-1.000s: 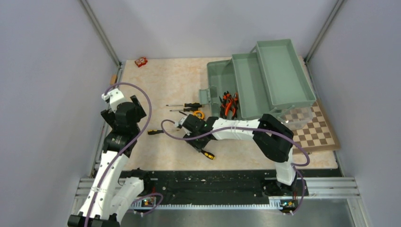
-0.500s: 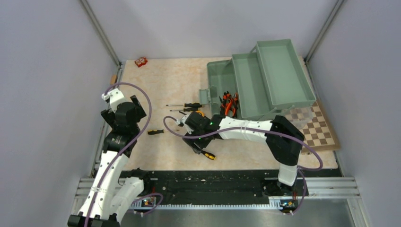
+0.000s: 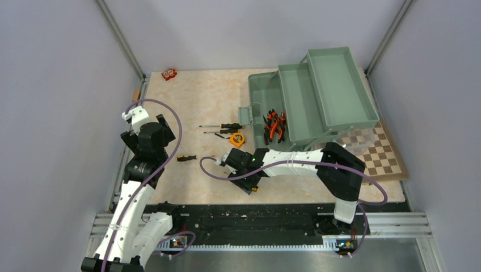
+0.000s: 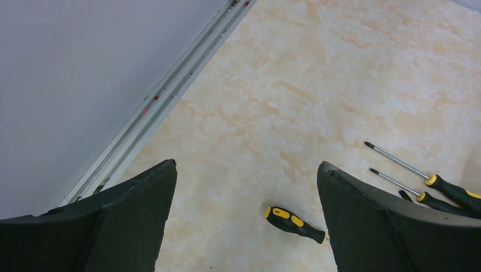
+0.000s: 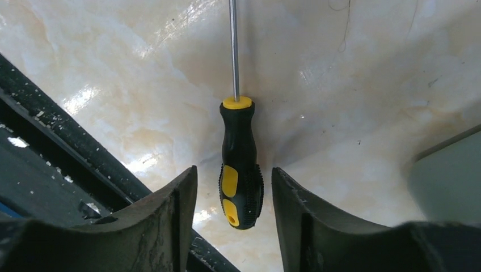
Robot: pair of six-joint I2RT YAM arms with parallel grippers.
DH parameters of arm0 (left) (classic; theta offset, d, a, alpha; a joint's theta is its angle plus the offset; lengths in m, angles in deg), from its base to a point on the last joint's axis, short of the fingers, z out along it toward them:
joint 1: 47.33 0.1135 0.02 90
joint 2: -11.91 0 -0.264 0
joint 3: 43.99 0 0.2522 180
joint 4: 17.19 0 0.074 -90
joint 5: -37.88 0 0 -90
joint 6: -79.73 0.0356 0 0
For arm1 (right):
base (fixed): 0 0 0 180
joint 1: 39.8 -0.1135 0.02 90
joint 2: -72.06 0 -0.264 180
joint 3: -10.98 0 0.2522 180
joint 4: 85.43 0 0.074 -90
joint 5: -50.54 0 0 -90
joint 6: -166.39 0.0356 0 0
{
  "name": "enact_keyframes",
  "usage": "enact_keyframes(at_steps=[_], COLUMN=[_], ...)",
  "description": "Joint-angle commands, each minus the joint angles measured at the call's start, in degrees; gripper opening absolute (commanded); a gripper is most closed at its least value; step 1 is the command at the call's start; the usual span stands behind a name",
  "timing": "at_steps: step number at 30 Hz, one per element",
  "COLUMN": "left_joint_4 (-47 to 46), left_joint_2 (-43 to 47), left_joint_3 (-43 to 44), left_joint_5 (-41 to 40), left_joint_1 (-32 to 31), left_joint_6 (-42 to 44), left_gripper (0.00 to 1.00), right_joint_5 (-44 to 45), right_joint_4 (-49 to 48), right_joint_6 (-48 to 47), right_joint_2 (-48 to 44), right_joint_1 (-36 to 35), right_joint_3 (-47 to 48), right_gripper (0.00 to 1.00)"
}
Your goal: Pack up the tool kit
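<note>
two long screwdrivers (image 3: 222,126) are lying side by side on the bench (image 3: 187,96), tips pointing left, just left of the open toolbox (image 3: 332,79). a short screwdriver (image 3: 186,158) is lying apart from them, nearer the left arm. a fourth screwdriver (image 5: 240,164) is lying near the bench's front edge, and the right gripper (image 5: 233,177) is hanging low over it, jaws standing narrowly apart on either side of the black-and-yellow handle, with a thin gap showing on each side. the left gripper (image 4: 247,170) is hanging above the bench's left side with its jaws spread wide, holding nothing. the tape (image 3: 237,139) is sitting on the bench between the long pair and the right arm. the pliers (image 3: 274,124) are lying in the toolbox's bottom compartment. the toolbox is standing at the far right, partly over the chessboard (image 3: 380,157).
</note>
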State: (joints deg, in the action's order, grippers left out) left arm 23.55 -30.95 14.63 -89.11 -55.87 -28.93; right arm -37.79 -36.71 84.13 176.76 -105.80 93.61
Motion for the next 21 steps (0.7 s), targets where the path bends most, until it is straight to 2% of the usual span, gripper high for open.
enact_keyframes(at_steps=[1,4,8,10,15,21], left_joint_4=[-2.2,-2.2,-2.2,-2.2,-2.2,-2.8], left_joint_2=[1.0,1.2,1.5,1.8,3.0,4.6], left_joint_3=[0.0,0.0,0.0,0.0,-0.1,-0.5], left_joint_5=[-1.2,-1.3,-1.6,-1.8,-3.5,-4.7], left_joint_1=[0.4,0.4,0.4,0.3,0.6,1.5], left_joint_6=[0.6,0.6,0.6,0.6,0.6,0.3], left_gripper=[0.97,0.97,0.97,0.97,0.97,0.98], right_joint_5=[3.5,2.8,1.5,1.1,1.4,9.4], right_joint_4=[-1.1,-1.8,-1.3,-0.8,2.5,9.9], right_joint_6=[-0.9,-1.1,-1.4,-1.3,-2.4,-1.6], right_joint_2=[1.7,2.3,1.2,-1.1,-7.5,-11.2], right_joint_1=[-1.7,-1.9,-1.9,-1.9,-1.9,1.5], right_joint_3=[0.6,0.6,1.6,2.6,9.6,20.9], right_gripper=[0.47,0.34,0.07,0.00,0.00,0.00])
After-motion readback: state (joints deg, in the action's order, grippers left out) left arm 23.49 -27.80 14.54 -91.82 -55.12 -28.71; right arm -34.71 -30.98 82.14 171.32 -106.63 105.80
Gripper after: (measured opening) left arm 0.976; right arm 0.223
